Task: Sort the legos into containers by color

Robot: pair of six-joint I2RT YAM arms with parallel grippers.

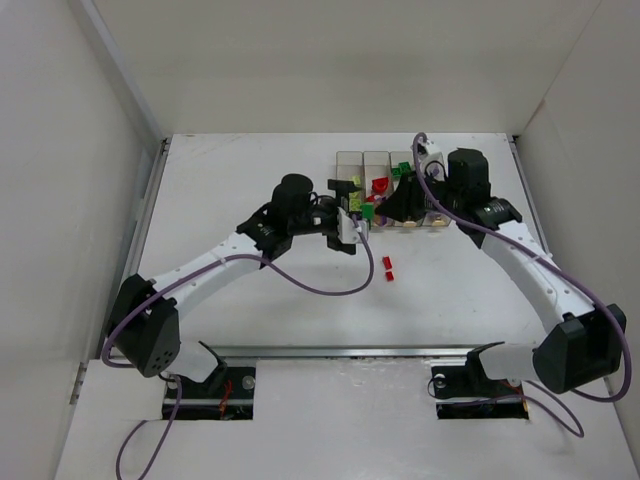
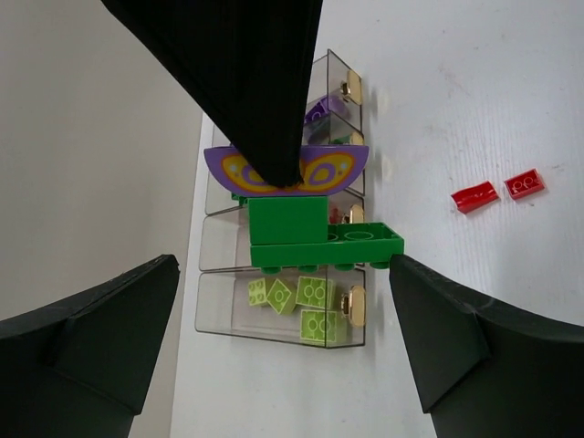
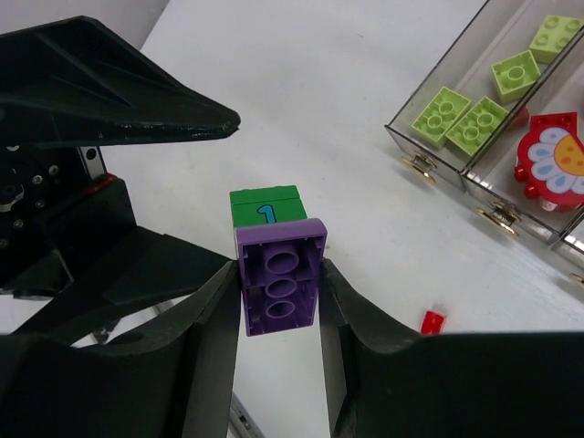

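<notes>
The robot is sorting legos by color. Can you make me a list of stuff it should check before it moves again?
1. Right gripper has fingers on both sides of the purple brick: ok.
2. Held legos are all one color: not ok, green bricks are stuck to the purple brick.
3. Left gripper has its jaws wide open: ok.
4. Left fingers are clear of the green bricks: cannot tell, one tip looks very close.
5. Bin with lime bricks holds only lime: ok.
6. No loose legos on the table: not ok, two red bricks lie there.
</notes>
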